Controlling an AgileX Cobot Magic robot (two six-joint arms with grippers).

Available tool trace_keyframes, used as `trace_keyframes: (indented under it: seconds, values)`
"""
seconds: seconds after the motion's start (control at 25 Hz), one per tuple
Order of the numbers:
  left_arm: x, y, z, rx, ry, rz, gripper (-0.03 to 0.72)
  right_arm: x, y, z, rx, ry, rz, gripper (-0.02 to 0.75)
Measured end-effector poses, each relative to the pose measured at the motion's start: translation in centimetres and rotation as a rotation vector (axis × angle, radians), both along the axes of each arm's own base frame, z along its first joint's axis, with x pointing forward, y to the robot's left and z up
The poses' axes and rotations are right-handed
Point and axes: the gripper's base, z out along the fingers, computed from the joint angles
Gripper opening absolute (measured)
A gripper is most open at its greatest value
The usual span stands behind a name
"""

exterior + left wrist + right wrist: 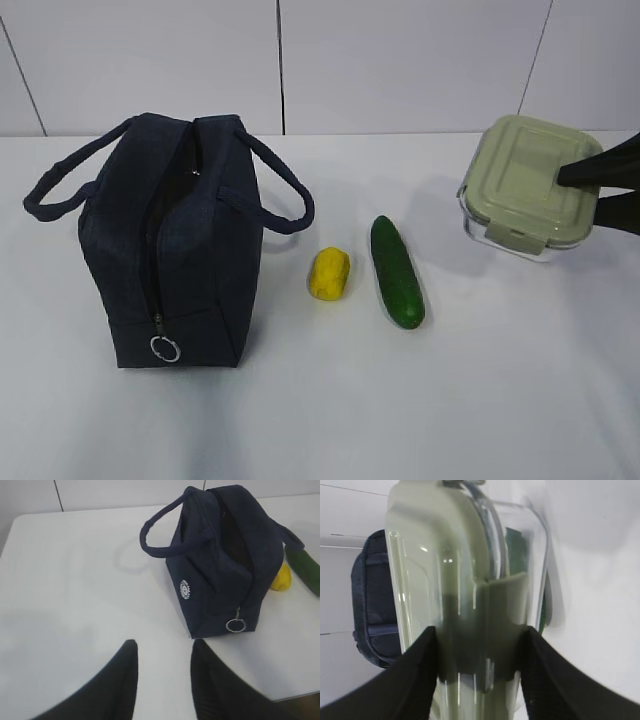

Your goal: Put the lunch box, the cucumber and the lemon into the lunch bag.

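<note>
1. The lunch bag (pixel 175 245) stands at the table's (pixel 320 420) left, zipper parted along the top, handles spread to either side.
2. The lemon (pixel 330 274) lies just beside the bag; the cucumber (pixel 397 270) lies just right of it, long axis running from front to back.
3. The lunch box (pixel 525 185) is at the far right, tilted, lid facing the camera.
4. The right gripper (pixel 479 655) is clamped on the box across lid and glass.
5. The left gripper (pixel 162 672) hangs with its jaws apart and empty above bare table before the bag.
6. Open tabletop lies in front of everything.
</note>
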Motion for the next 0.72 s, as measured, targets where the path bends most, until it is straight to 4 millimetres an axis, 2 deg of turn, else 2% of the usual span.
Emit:
trace_keyframes:
  seconds: [0.32, 0.72]
  values:
    - [4.1, -1.0, -0.4, -0.084, 0.133, -0.03, 0.239, -0.4, 1.0, 2.1, 0.025, -0.044, -0.01, 0.362]
    - [7.8, -1.8, -1.6, -0.091, 0.237, -0.075, 0.262, 0.8, 6.5, 3.5, 0.151, -0.094, 0.083, 0.361]
